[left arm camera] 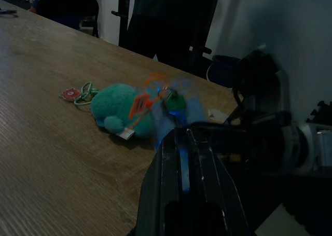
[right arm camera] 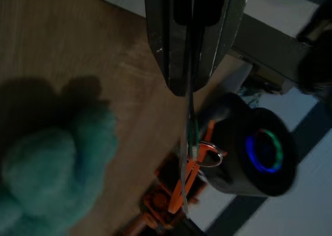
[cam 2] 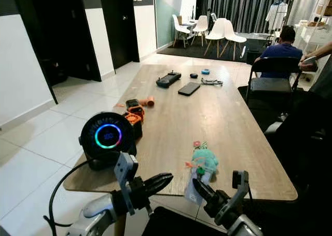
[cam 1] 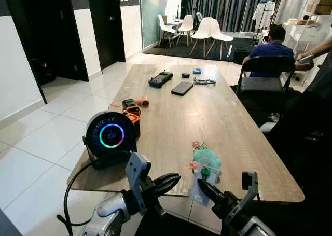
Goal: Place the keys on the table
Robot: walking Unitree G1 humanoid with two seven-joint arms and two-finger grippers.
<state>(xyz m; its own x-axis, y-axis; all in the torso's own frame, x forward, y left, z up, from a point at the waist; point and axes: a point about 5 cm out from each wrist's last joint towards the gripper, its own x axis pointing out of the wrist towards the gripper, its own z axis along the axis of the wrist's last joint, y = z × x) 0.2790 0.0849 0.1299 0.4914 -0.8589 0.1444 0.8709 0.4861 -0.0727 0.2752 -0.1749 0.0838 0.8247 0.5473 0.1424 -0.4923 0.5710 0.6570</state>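
The keys (cam 1: 206,162) are a bunch with orange pieces and a pale blue card (cam 1: 198,191), separate from a teal plush toy with a small red tag. The plush lies on the wooden table (cam 1: 207,116) near its front edge. My right gripper (cam 1: 203,185) is at that edge, shut on the card, which hangs over the rim. In the right wrist view the card's thin edge sits between the fingers (right arm camera: 171,44), with a key ring (right arm camera: 209,156) and the plush (right arm camera: 52,168) beyond. My left gripper (cam 1: 174,180) hovers shut just left of the bunch, holding nothing.
A round black speaker (cam 1: 110,137) with a glowing ring stands at the table's front left corner, its cable hanging down. Behind it lies an orange and black tool (cam 1: 132,111). A phone (cam 1: 182,88) and controller (cam 1: 161,79) lie farther back. A person (cam 1: 272,49) sits at the far right.
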